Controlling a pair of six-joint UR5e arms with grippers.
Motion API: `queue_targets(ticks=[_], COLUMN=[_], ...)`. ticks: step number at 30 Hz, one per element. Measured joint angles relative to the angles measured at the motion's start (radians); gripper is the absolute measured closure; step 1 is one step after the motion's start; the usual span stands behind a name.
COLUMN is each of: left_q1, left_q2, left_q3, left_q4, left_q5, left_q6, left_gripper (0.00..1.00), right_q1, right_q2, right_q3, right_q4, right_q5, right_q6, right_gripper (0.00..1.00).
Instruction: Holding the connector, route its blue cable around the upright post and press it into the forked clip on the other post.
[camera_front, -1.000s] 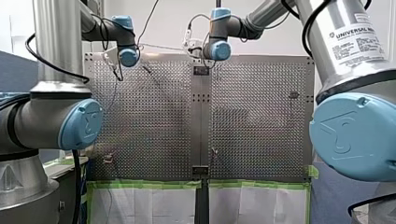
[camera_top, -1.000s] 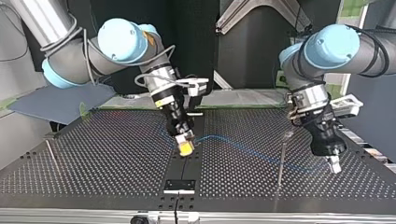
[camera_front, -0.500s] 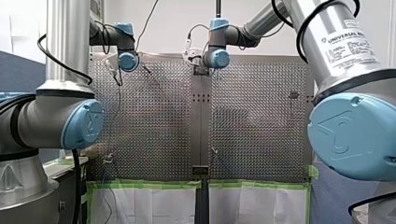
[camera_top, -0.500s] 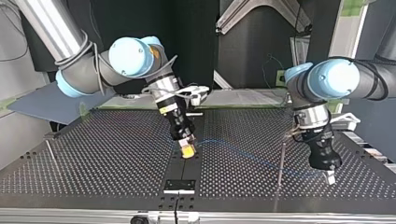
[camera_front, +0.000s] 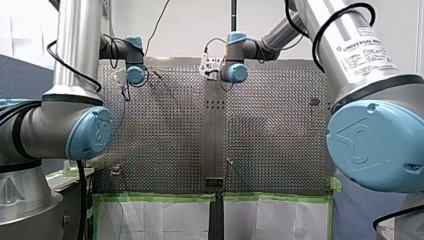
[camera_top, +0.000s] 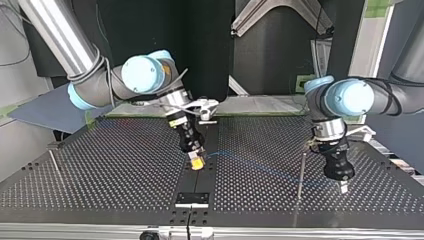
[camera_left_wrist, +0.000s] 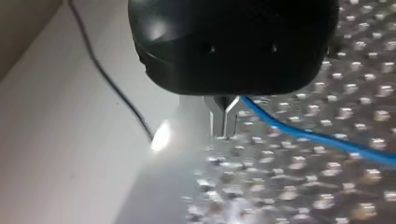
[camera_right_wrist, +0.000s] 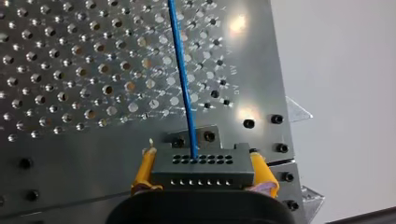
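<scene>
- Front view: my left arm (camera_front: 82, 131) enters at the view's left and my right arm (camera_front: 372, 145) at its right. Both reach to the far end of the silver perforated metal table (camera_front: 165, 130). The grippers are too small here to read their fingers.
- Top view: my right gripper (camera_top: 196, 162), with yellow pads (camera_top: 198, 161), hangs tip-down over the table's dark middle strip. What it carries is too small to make out from this side.
- Top view: a thin, flexible blue cable (camera_top: 262, 164) leaves that gripper and runs low over the table toward the view's right, ending at my left gripper (camera_top: 343, 187). That gripper is black with metal fingers and points down close to the surface.
- Top view: a slim upright metal post (camera_top: 300, 172) stands between the two grippers, nearer the left one. The blue cable crosses its line; on which side it passes cannot be told.
- Top view: a second slim metal post (camera_top: 55, 165) stands well apart, at the view's left.
- Left wrist view: the metal fingers (camera_left_wrist: 219, 116) are drawn narrow, almost touching. The blue cable is caught at their root and leads off to one side across the table's holes.
- Right wrist view: the yellow pads clamp both ends of a dark grey rectangular connector (camera_right_wrist: 203, 168) with rows of small holes. The blue cable leaves the connector's face and runs straight ahead of the gripper over the table.
</scene>
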Motion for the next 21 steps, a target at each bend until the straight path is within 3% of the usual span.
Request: queue_targets(ticks=[8,13,21], left_q1=[-0.007,-0.01,-0.015], left_q2=[-0.064,-0.105,-0.13], left_q3=[0.0,-0.001,-0.001], left_q4=[0.011,0.013,0.013], left_q5=[0.058,0.071,0.092], left_q6=[0.0,-0.002,-0.015], left_gripper=[1.0,1.0,1.0], right_q1=[-0.02,-0.028,-0.032], right_q2=[0.007,0.016,0.034], right_q3=[-0.001,-0.001,0.0], right_q4=[0.001,0.005,0.028], right_q5=[-0.007,-0.008,-0.007], right_q6=[-0.001,-0.002,-0.021], right_gripper=[1.0,1.0,1.0])
